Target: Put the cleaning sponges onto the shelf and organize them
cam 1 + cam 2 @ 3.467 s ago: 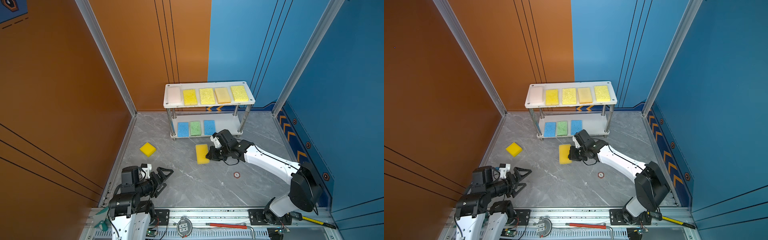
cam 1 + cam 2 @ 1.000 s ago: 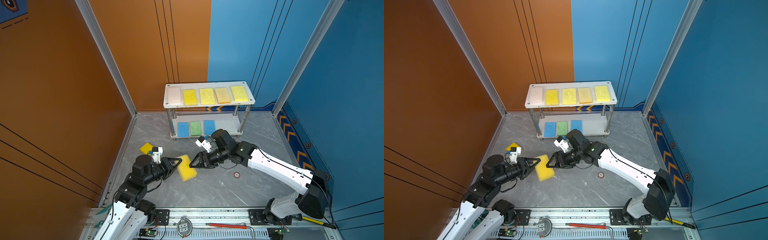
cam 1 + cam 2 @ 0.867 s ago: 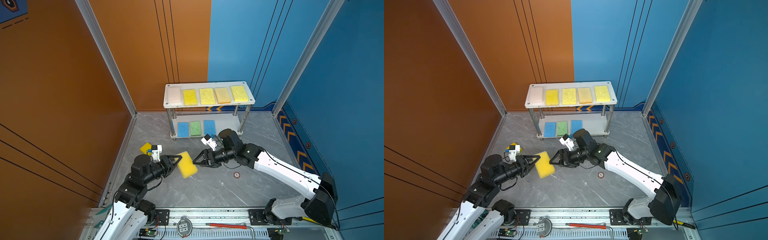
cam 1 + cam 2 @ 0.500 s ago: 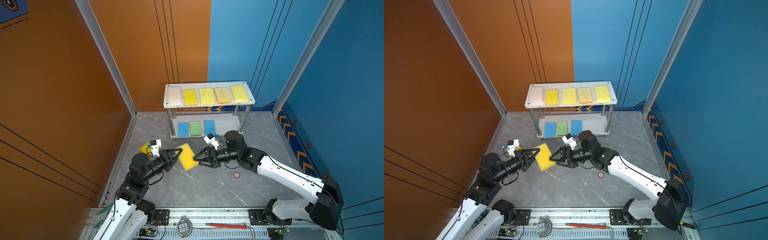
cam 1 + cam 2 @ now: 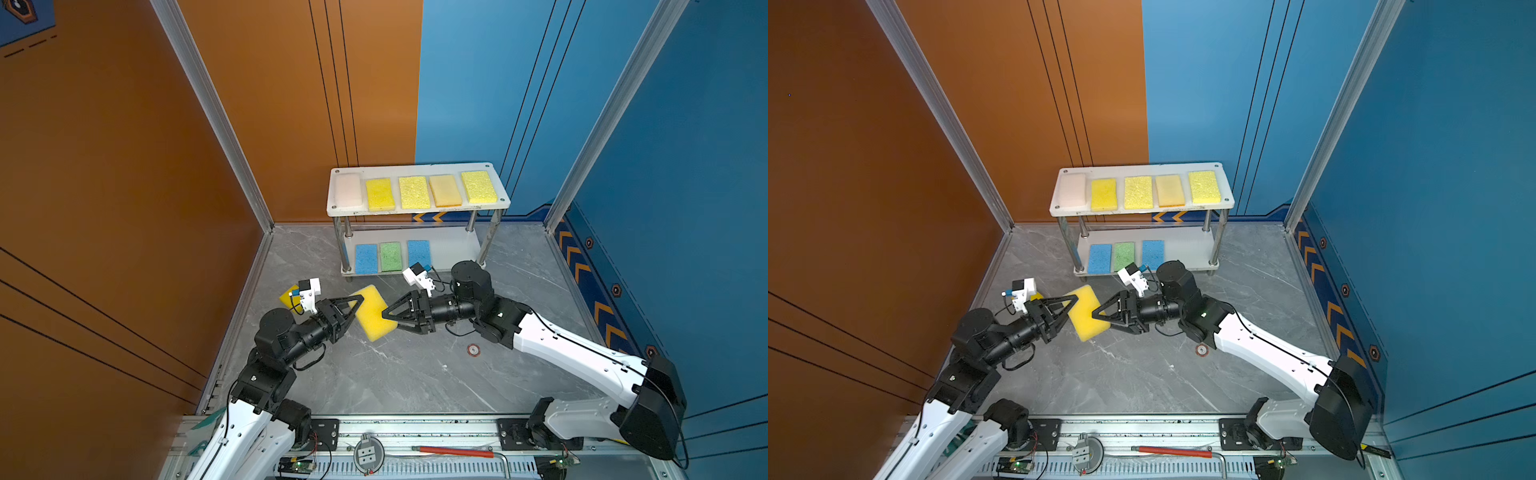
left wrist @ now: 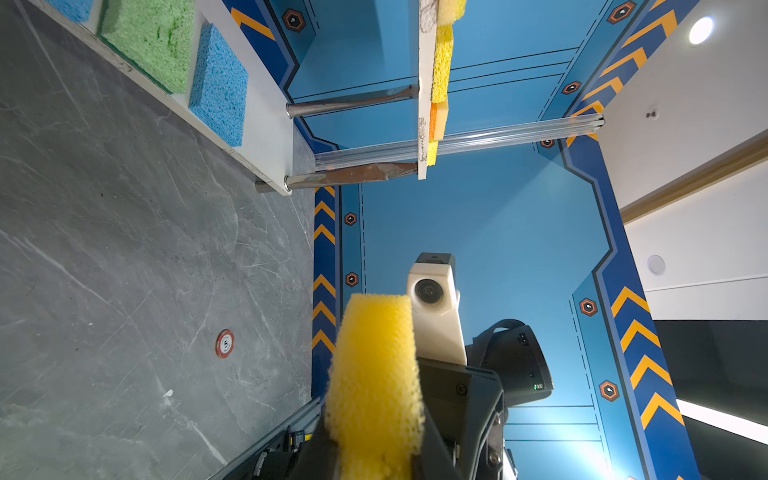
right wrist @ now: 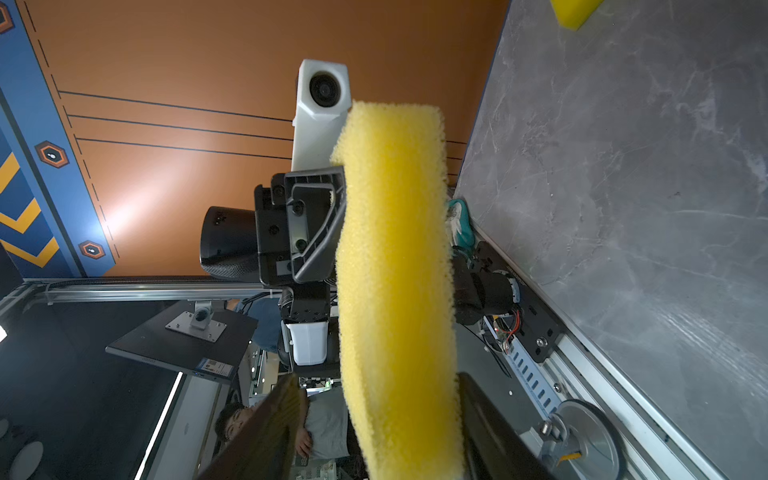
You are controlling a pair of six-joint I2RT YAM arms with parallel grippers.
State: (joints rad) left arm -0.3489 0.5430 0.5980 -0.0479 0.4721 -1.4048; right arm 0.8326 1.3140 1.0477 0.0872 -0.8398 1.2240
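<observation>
Both top views: loose yellow foam sponge (image 5: 286,296) on grey marble floor (image 5: 415,374); left gripper (image 5: 356,306) clamps yellow rectangular foam sponge (image 5: 374,316), held off floor; right gripper (image 5: 391,319), jaws spread, straddles its opposite end. White two-tier metal-post shelf (image 5: 415,210): pink-white plus four yellow sponges (image 5: 413,192) on top, blue-green-blue sponges (image 5: 390,256) below.

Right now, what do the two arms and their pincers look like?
The left arm and right arm have white shells with black joints and thin black cables. The left pincer and right pincer have black, tapering open-frame fingers; each wrist carries a small white camera.
</observation>
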